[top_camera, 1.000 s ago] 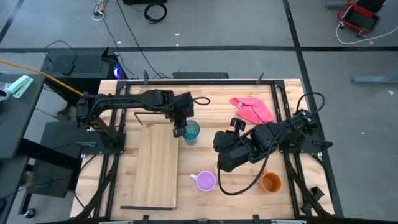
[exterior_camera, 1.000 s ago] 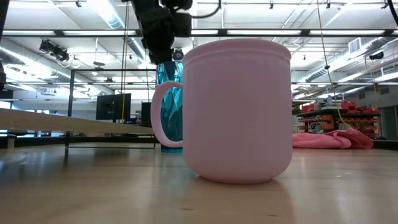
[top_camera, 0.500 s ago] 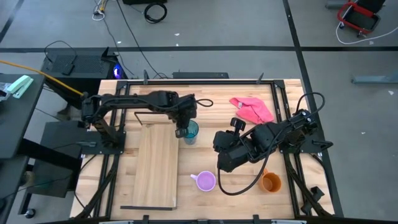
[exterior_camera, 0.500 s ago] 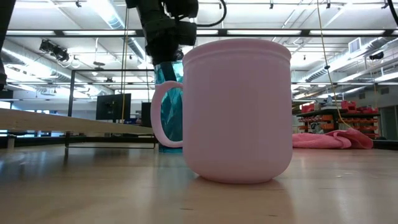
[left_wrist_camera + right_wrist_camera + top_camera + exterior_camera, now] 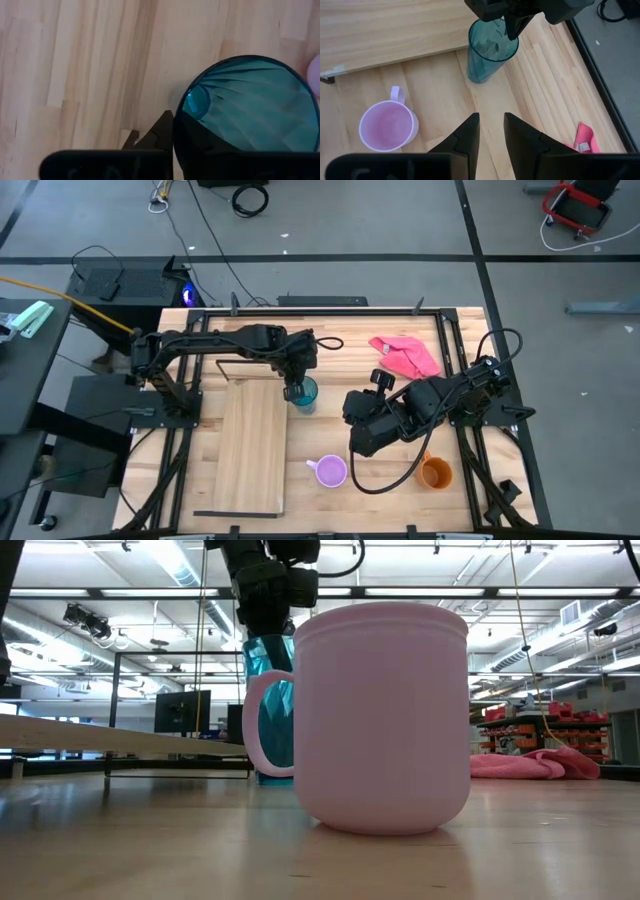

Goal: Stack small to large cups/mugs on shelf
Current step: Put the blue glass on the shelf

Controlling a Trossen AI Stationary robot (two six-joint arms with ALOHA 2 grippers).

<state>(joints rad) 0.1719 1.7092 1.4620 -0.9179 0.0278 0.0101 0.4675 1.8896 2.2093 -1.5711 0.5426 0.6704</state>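
Left gripper [image 5: 293, 390] was at the rim of the teal tumbler [image 5: 305, 394], one finger [image 5: 159, 134] outside the wall and the other dipped inside, pinching the rim; the tumbler stood upright on the table [image 5: 340, 370] directly under it, just off the edge of the shelf [image 5: 250, 445]. Low view showed the same: gripper [image 5: 268, 610] down on the tumbler's top, tumbler [image 5: 270, 710] base on the wood. Right wrist view confirmed a finger inside the tumbler [image 5: 490, 52] mouth. The shelf lay flat beside the left gripper, on the side away from the right arm, and bare. Right gripper [image 5: 358, 442] hung well apart from the left one, over open table, fingers [image 5: 465, 135] parted with a narrow gap and holding nothing. The lilac mug [image 5: 329, 471] sat upright near the right gripper, handle toward the shelf. The orange mug [image 5: 436, 472] stood near the right arm, by the table edge. A pink cloth [image 5: 405, 356] lay beyond the right arm, near the far edge.
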